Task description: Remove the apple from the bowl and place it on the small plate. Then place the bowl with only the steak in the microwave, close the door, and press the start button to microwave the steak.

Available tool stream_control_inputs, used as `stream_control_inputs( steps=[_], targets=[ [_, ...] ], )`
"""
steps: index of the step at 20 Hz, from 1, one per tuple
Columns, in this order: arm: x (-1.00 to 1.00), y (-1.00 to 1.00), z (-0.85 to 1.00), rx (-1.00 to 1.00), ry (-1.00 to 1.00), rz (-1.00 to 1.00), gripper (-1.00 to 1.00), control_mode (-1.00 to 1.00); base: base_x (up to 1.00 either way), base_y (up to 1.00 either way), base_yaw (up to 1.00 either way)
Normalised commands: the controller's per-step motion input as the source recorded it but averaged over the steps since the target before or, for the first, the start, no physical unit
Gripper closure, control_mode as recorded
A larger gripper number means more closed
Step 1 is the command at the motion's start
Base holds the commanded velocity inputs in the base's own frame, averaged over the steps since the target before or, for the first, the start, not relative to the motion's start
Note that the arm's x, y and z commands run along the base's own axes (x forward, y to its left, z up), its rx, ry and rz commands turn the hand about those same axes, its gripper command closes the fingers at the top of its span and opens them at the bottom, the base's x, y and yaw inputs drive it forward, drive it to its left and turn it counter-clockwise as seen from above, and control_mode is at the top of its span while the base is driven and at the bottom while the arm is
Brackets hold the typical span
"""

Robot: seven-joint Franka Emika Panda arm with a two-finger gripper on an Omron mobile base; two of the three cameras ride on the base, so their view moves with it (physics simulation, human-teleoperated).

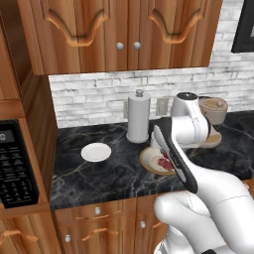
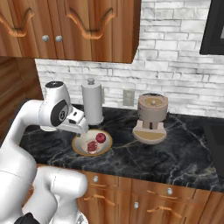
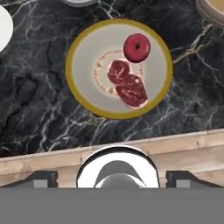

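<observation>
The tan-rimmed bowl (image 3: 70, 70) (image 2: 105, 149) (image 1: 145, 161) rests on the dark marble counter near its front edge. Inside it lie the round dark-red apple (image 3: 136, 47) (image 2: 101, 138) and the marbled steak (image 3: 127, 84) (image 2: 92, 146) (image 1: 163, 161), side by side. Directly above the bowl and well clear of it hangs my gripper (image 3: 112, 178), open and looking straight down, nothing between its fingers. To the bowl's left sits the small plate (image 1: 96, 152) (image 3: 3, 26), white and bare. The microwave's keypad (image 1: 14, 163) shows at far left; its door is out of view.
A paper-towel roll (image 1: 138, 117) (image 2: 92, 104) stands just behind the bowl. To the right is a tan coffee machine (image 2: 151, 117) (image 1: 214, 112). Wooden cupboards (image 1: 119, 34) hang overhead, and my arm (image 1: 174, 154) crosses over the bowl in the left base view.
</observation>
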Motion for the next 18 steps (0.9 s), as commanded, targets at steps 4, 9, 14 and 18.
stream_control_inputs(
  steps=[4,9,14,18],
  targets=[
    [0.1,-0.18,-0.34,0.0,0.11,-0.06,-1.0,-1.0,0.0,0.0,0.0],
    [0.33,-0.15,-0.3,0.0,0.11,-0.1,-1.0,-1.0,0.0,0.0,0.0],
    [0.32,-0.16,-0.28,0.0,0.09,-0.04,-1.0,-1.0,0.0,0.0,0.0],
    [0.41,-0.34,-0.27,0.0,0.0,0.0,-1.0,-1.0,0.0,0.0,0.0]
  ],
)
